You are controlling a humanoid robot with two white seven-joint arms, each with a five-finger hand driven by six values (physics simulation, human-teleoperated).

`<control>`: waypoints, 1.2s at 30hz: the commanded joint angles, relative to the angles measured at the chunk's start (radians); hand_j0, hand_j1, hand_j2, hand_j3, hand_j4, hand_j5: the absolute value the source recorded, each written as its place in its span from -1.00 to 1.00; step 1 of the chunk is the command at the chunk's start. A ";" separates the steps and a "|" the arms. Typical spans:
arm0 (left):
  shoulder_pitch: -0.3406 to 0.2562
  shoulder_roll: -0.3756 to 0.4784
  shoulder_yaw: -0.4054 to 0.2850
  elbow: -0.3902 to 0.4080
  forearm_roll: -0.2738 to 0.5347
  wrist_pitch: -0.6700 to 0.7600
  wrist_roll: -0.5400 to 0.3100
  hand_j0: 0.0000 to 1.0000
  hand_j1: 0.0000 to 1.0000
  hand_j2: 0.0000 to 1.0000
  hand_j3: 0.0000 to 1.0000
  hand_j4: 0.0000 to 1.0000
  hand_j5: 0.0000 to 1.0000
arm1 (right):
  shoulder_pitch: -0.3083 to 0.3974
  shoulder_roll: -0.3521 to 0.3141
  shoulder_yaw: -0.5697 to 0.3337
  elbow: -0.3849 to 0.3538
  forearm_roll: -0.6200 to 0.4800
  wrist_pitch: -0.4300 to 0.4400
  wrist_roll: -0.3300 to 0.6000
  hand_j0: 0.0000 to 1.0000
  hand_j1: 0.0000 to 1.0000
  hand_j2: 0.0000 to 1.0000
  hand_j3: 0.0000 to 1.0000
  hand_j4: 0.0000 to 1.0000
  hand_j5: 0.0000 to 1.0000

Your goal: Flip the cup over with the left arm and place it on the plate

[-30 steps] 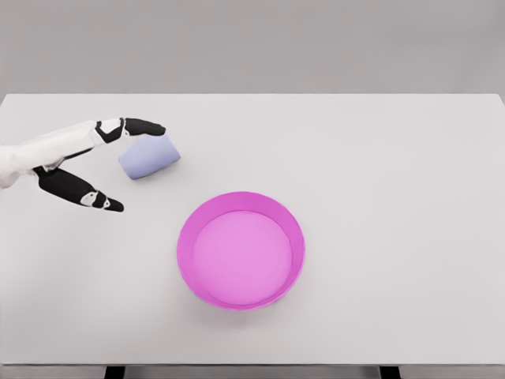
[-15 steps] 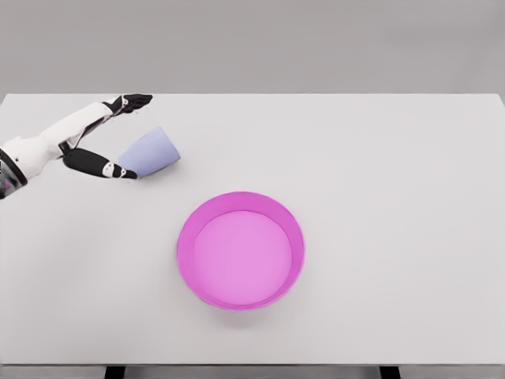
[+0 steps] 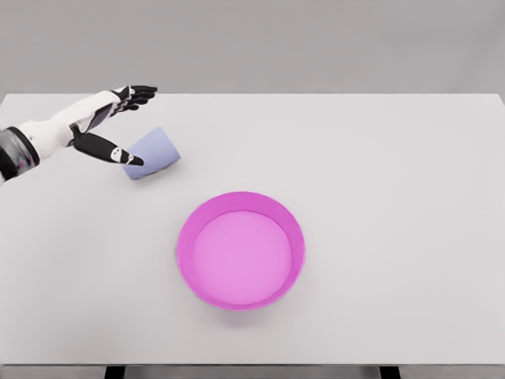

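White table, grey backdrop

I see a pale white table [image 3: 394, 174] filling most of my view, a plain grey wall [image 3: 252, 43] behind it, and two dark legs [image 3: 115, 372] at the bottom edge.

Pale blue cup [image 3: 152, 152] lies on its side, apart from magenta plate [image 3: 241, 249]

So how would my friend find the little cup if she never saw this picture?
Start at the big pink plate in the middle of the white table. Go up and left toward the robot's left hand: the cup lies tipped on its side just under its fingers. It is the only small pale blue thing there.
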 commanded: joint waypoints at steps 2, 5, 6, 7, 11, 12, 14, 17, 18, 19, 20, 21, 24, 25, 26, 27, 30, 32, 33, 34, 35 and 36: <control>-0.005 -0.074 -0.001 0.085 -0.068 0.004 0.000 1.00 1.00 1.00 1.00 1.00 1.00 | 0.000 0.000 0.001 0.000 0.000 0.000 0.000 1.00 1.00 1.00 1.00 1.00 1.00; -0.021 -0.138 -0.002 0.150 -0.134 0.016 0.001 1.00 1.00 1.00 1.00 1.00 1.00 | 0.000 0.000 -0.001 0.000 0.000 0.000 0.000 1.00 1.00 1.00 1.00 1.00 1.00; -0.023 -0.157 -0.002 0.171 -0.162 0.025 0.001 1.00 1.00 1.00 1.00 1.00 1.00 | 0.000 0.000 0.001 0.000 0.000 0.000 0.000 1.00 1.00 1.00 1.00 1.00 1.00; -0.021 -0.161 -0.001 0.171 -0.182 0.038 0.000 1.00 1.00 1.00 1.00 1.00 1.00 | 0.000 0.000 -0.001 0.000 0.000 0.000 0.000 1.00 1.00 1.00 1.00 1.00 1.00; -0.021 -0.183 -0.007 0.185 -0.185 0.044 0.000 1.00 1.00 1.00 1.00 1.00 1.00 | 0.000 0.000 0.001 0.000 0.000 0.000 0.000 1.00 1.00 1.00 1.00 1.00 1.00; -0.021 -0.183 -0.010 0.185 -0.184 0.044 -0.002 1.00 1.00 1.00 1.00 1.00 1.00 | 0.000 0.000 -0.001 0.000 0.000 0.000 0.000 1.00 1.00 1.00 1.00 1.00 1.00; -0.018 -0.183 -0.012 0.185 -0.185 0.045 -0.004 1.00 1.00 1.00 1.00 1.00 1.00 | 0.000 0.000 -0.001 0.000 0.000 0.000 0.000 1.00 1.00 1.00 1.00 1.00 1.00; -0.015 -0.180 -0.012 0.185 -0.185 0.045 -0.004 1.00 1.00 1.00 1.00 1.00 1.00 | 0.000 0.000 0.001 0.000 0.000 0.000 0.000 1.00 1.00 1.00 1.00 1.00 1.00; -0.017 -0.180 -0.010 0.185 -0.185 0.045 -0.007 1.00 1.00 1.00 1.00 1.00 1.00 | 0.000 0.000 0.001 0.000 0.000 0.000 0.000 1.00 1.00 1.00 1.00 1.00 1.00; -0.017 -0.177 -0.010 0.185 -0.185 0.045 -0.007 1.00 1.00 1.00 1.00 1.00 1.00 | 0.000 0.000 -0.001 0.000 0.000 0.000 0.000 1.00 1.00 1.00 1.00 1.00 1.00; -0.017 -0.177 -0.010 0.185 -0.185 0.045 -0.008 1.00 1.00 1.00 1.00 1.00 1.00 | 0.000 0.000 -0.001 0.000 0.000 0.000 0.000 1.00 1.00 1.00 1.00 1.00 1.00; -0.017 -0.175 -0.010 0.185 -0.187 0.045 -0.008 1.00 1.00 1.00 1.00 1.00 1.00 | 0.000 0.000 0.001 0.000 0.000 0.000 0.000 1.00 1.00 1.00 1.00 1.00 1.00; -0.018 -0.175 -0.009 0.185 -0.194 0.044 -0.010 1.00 1.00 1.00 1.00 1.00 1.00 | 0.000 0.000 0.001 0.000 0.000 0.000 0.000 1.00 1.00 1.00 1.00 1.00 1.00; -0.018 -0.175 -0.007 0.185 -0.213 0.044 -0.010 1.00 1.00 1.00 1.00 1.00 1.00 | 0.000 0.000 0.001 0.000 0.000 0.000 0.000 1.00 1.00 1.00 1.00 1.00 1.00; -0.018 -0.174 -0.004 0.185 -0.234 0.044 -0.011 1.00 1.00 1.00 1.00 1.00 1.00 | 0.000 0.000 0.001 0.000 0.000 0.000 0.000 1.00 1.00 1.00 1.00 1.00 1.00; -0.017 -0.172 -0.004 0.187 -0.262 0.044 -0.011 1.00 1.00 1.00 1.00 1.00 1.00 | 0.000 0.000 0.001 0.000 0.000 0.000 0.000 1.00 1.00 1.00 1.00 1.00 1.00; -0.017 -0.177 -0.004 0.197 -0.285 0.045 -0.011 1.00 1.00 1.00 1.00 1.00 1.00 | 0.000 0.000 0.001 0.000 0.000 0.000 0.000 1.00 1.00 1.00 1.00 1.00 1.00; -0.018 -0.183 -0.005 0.229 -0.285 0.045 -0.013 1.00 1.00 1.00 1.00 1.00 1.00 | 0.000 0.000 0.001 0.000 0.000 0.000 0.000 1.00 1.00 1.00 1.00 1.00 1.00; -0.017 -0.184 -0.004 0.231 -0.285 0.045 -0.013 1.00 1.00 1.00 1.00 1.00 1.00 | 0.000 0.000 -0.001 0.000 0.000 0.000 0.000 1.00 1.00 1.00 1.00 1.00 1.00; -0.017 -0.184 -0.005 0.231 -0.285 0.047 -0.013 1.00 1.00 1.00 1.00 1.00 1.00 | 0.000 0.000 -0.001 0.000 0.000 0.000 0.000 1.00 1.00 1.00 1.00 1.00 1.00; -0.017 -0.184 -0.007 0.233 -0.285 0.052 -0.013 1.00 1.00 1.00 1.00 1.00 1.00 | 0.000 0.000 0.001 0.000 0.000 0.000 0.000 1.00 1.00 1.00 1.00 1.00 1.00; -0.015 -0.184 -0.007 0.237 -0.285 0.053 -0.016 1.00 1.00 1.00 1.00 1.00 1.00 | 0.000 0.000 -0.001 0.000 0.000 0.000 0.000 1.00 1.00 1.00 1.00 1.00 1.00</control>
